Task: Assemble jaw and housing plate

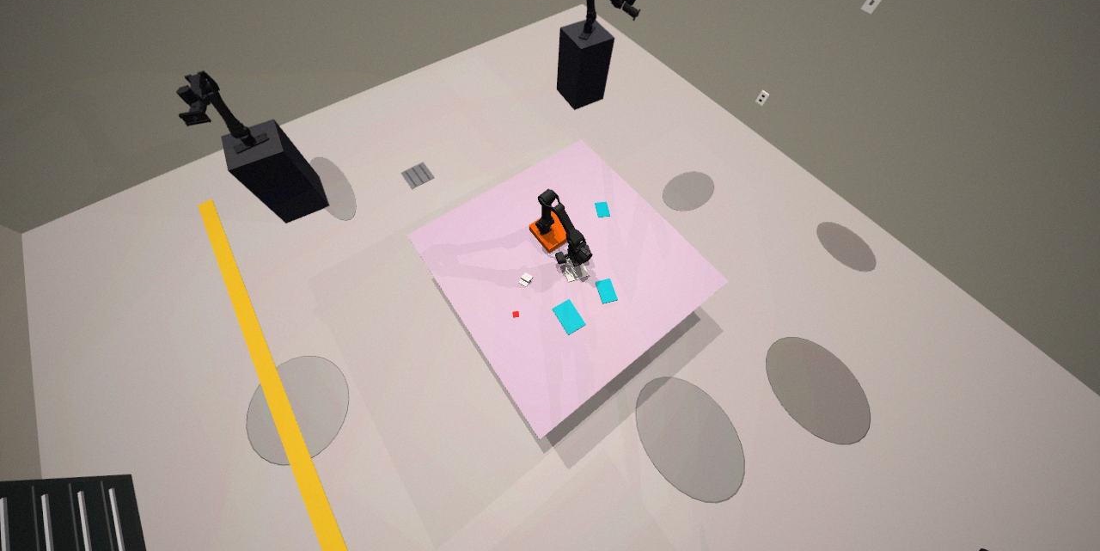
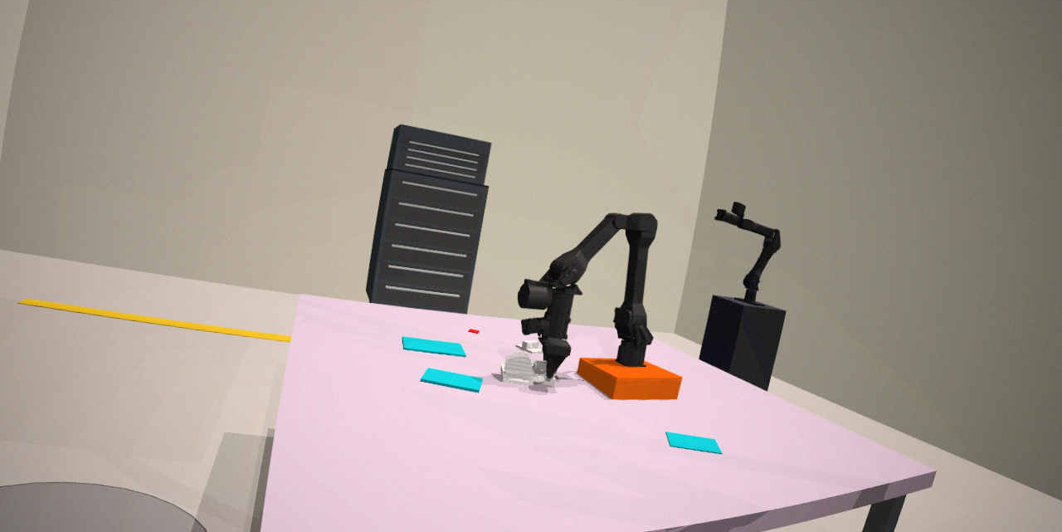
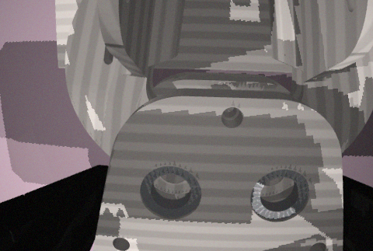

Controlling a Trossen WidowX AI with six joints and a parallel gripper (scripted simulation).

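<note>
My gripper (image 1: pixel 577 263) (image 2: pixel 551 374) is shut on the light grey housing plate (image 3: pixel 229 146), which fills the lower middle of the wrist view between the black fingers. The plate has two large ringed holes, with grey parts showing through both. It is low over the near end of the light grey mechanism (image 1: pixel 575 275) (image 2: pixel 518 365), close above or touching it; I cannot tell whether it is seated. Two long grey walls, perhaps the jaws, stand beyond the plate in the wrist view. The pins, stubs and gear teeth are mostly hidden by the plate and gripper.
A small white block (image 1: pixel 525 279) (image 2: pixel 530 346) stands beside the mechanism. A red square (image 1: pixel 515 315) (image 2: pixel 474 331) and three cyan pads, one of them near the mechanism (image 1: pixel 607 291) (image 2: pixel 451 380), lie on the pink table (image 1: pixel 538 386) (image 2: pixel 356 454). The orange arm base (image 2: pixel 642 383) is close by.
</note>
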